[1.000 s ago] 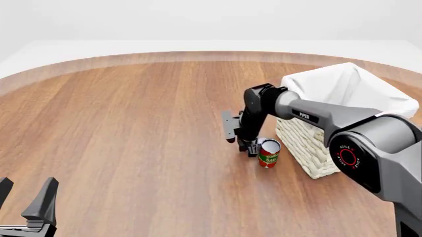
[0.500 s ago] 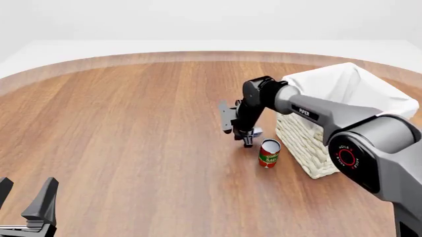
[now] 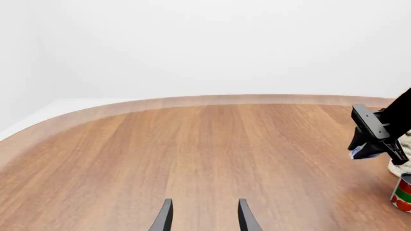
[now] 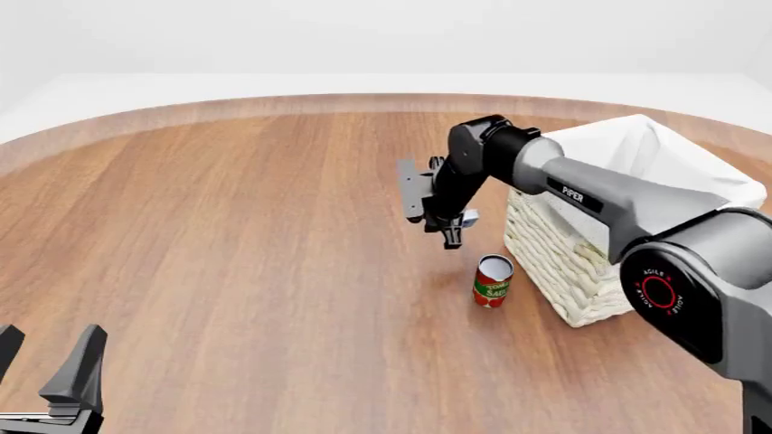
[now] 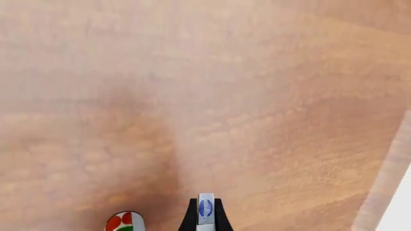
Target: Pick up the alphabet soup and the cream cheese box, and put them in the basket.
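My right gripper is shut on the cream cheese box, a tiny white box with a blue oval mark, and holds it above the table just left of the basket. In the right wrist view the box sits edge-on between the dark fingers. It also shows in the left wrist view. The basket is cream wicker with a white cloth lining. My left gripper is open and empty at the near left; its fingers show in the left wrist view. The alphabet soup is out of view.
A red and green can stands upright on the wooden table below my right gripper, close to the basket's near left corner. It also shows in the right wrist view and the left wrist view.
My right gripper has risen from beside the red and green can, carrying the cream cheese box up and slightly back. The left arm has not moved.
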